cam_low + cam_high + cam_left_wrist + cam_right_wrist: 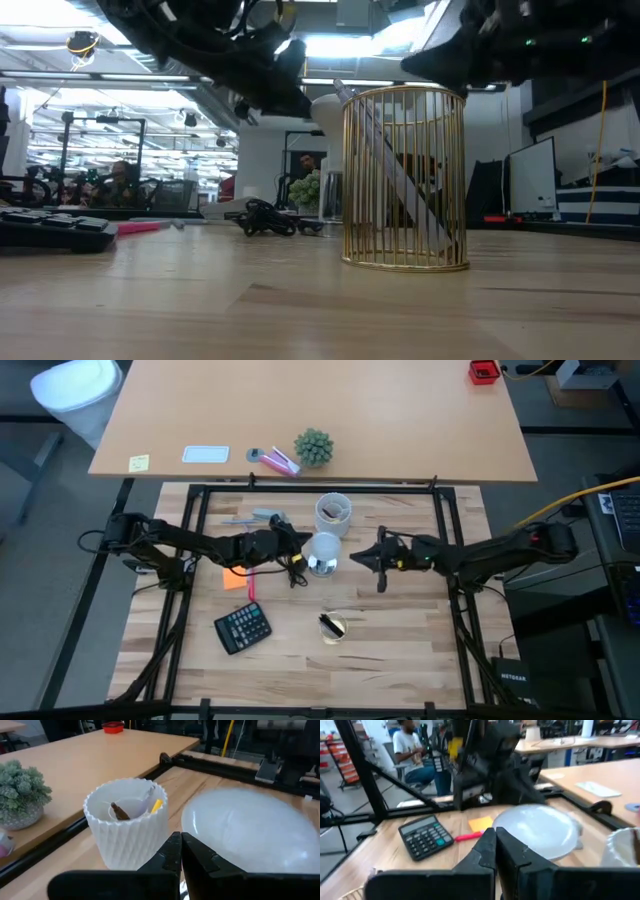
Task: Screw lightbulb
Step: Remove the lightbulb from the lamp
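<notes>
Lightbulb (323, 549) is standing mid-tabletop (400, 650) between both closed, empty claws, left claw (297, 540) and right claw (362, 556); the left wrist view is showing the ribbed cup's (127, 827) contents.

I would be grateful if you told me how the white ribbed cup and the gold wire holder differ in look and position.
The white ribbed cup has solid, pale walls, while the gold wire holder is an open cage of thin bars. The cup stands at the far side of the lightbulb; the holder stands at the near side, beside the calculator. Both stand upright on the wooden table and hold small items.
</notes>
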